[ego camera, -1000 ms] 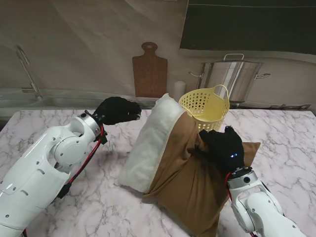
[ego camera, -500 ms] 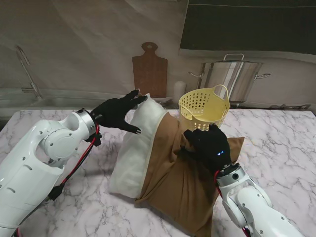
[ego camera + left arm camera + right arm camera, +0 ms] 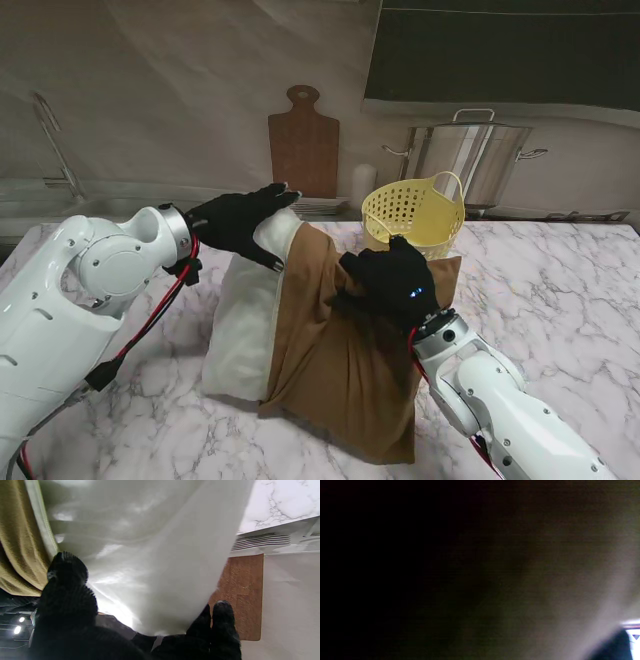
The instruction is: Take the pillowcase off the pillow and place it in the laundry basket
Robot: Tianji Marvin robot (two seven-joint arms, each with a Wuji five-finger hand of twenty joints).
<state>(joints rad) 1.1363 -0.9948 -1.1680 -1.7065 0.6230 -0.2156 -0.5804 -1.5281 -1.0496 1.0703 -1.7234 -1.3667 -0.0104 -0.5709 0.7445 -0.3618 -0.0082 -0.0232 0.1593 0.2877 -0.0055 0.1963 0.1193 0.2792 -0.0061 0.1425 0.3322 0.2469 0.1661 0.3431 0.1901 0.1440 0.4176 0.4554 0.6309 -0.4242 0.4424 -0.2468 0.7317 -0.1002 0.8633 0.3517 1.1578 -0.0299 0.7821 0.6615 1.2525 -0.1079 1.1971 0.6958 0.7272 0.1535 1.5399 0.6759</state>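
Note:
The white pillow (image 3: 240, 320) stands tilted on the marble table (image 3: 570, 290), its right half still inside the brown pillowcase (image 3: 340, 380). My right hand (image 3: 392, 285) is shut on a bunch of the pillowcase near its upper edge. Dark cloth of the pillowcase (image 3: 520, 580) fills the right wrist view. My left hand (image 3: 240, 220) is open at the pillow's top far corner, fingers spread. In the left wrist view the pillow (image 3: 150, 555) lies between thumb and fingers of the left hand (image 3: 75, 620), with the pillowcase (image 3: 15, 542) beside it. The yellow laundry basket (image 3: 415, 212) stands just behind the pillow.
A steel pot (image 3: 470, 160) stands at the back right. A wooden cutting board (image 3: 303, 150) leans on the wall behind the pillow, with a small white cylinder (image 3: 362, 182) beside it. A sink faucet (image 3: 55, 150) is at the far left.
My right hand has moved left and away from me, dragging the pillowcase and pillow left. My left hand has opened and reached over to the pillow's top corner.

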